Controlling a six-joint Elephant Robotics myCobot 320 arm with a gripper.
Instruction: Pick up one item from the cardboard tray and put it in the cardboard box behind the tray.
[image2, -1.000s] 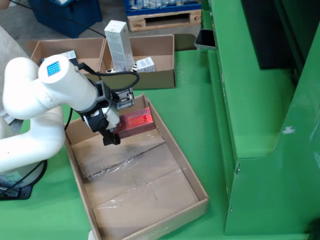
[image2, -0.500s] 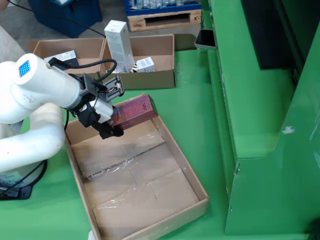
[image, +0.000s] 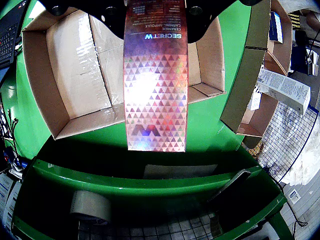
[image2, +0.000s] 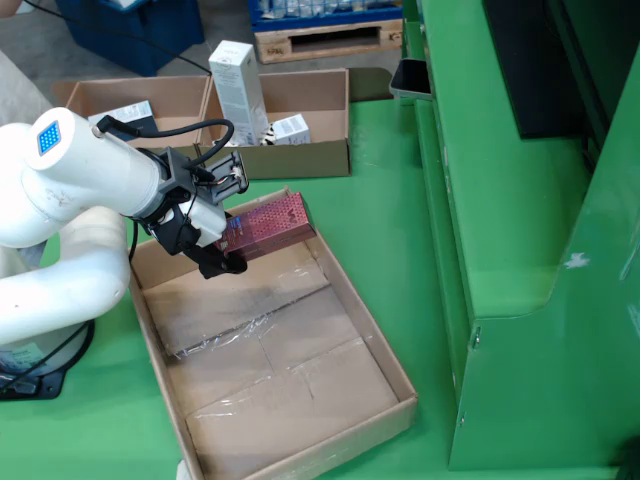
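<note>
A bright green painted counter fills most of the room's near side. To the right in the fixed view, a tall green metal cabinet rises from it. Beyond the counter lies grey floor, with a wooden pallet and a dark blue crate standing on it.

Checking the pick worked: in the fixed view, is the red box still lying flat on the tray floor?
No: the red box is raised off the cardboard tray floor, gripped at one end by the tool.
</note>
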